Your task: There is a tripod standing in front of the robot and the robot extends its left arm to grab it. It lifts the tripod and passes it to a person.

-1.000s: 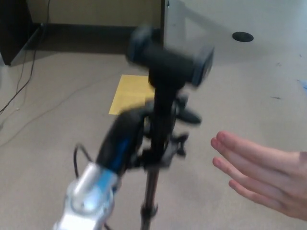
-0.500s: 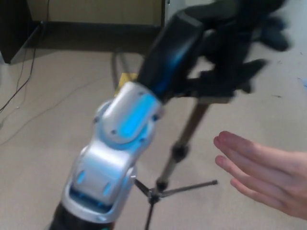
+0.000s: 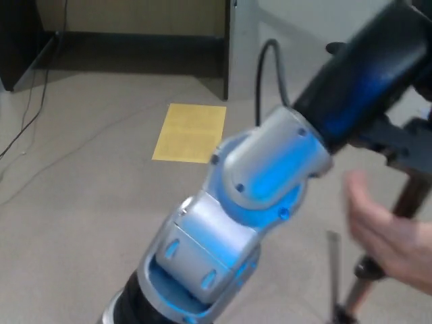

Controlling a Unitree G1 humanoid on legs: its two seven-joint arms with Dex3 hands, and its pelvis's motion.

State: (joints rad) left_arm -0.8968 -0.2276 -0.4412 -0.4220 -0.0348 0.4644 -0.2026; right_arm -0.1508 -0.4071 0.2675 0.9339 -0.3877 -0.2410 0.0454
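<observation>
- Silver-and-blue forearm housing of the left arm (image 3: 250, 202) fills the near foreground and runs diagonally up to the right, blocking much of the lower middle of the view.
- Left hand (image 3: 378, 74): only the black wrist section is visible at the upper right; the fingers run out of frame. Whether they are closed on the tripod cannot be told here.
- Tripod (image 3: 405, 196): at the far right edge, clear of the floor as far as can be seen, tilted. A black bracket shows just below the black wrist; a brown upper tube drops to a dark collar, with a thin grey leg beside it.
- Person's hand (image 3: 388, 233): enters from the lower right, blurred, at or just beside the brown tube. Contact cannot be confirmed.
- Handling, judged: rigid metal tubes, light to moderate weight, top-heavy at the head, so likely to swing when held high. Smooth tubes may slip; the collar and bracket offer surer holds. The thin leg may catch on a sleeve or wrist.
- Take-hold point, judged: the receiver should grip the brown tube above the collar, below the robot's hold.
- Floor (image 3: 88, 175): beige carpet, open to the left and centre, carrying a yellow sheet (image 3: 190, 133) and a thin cable (image 3: 30, 111).
- Far limits: a dark baseboard and wall (image 3: 135, 13) at the top, a dark cabinet corner (image 3: 20, 40) at the upper left. Least clearance lies on the right, at the handover.
</observation>
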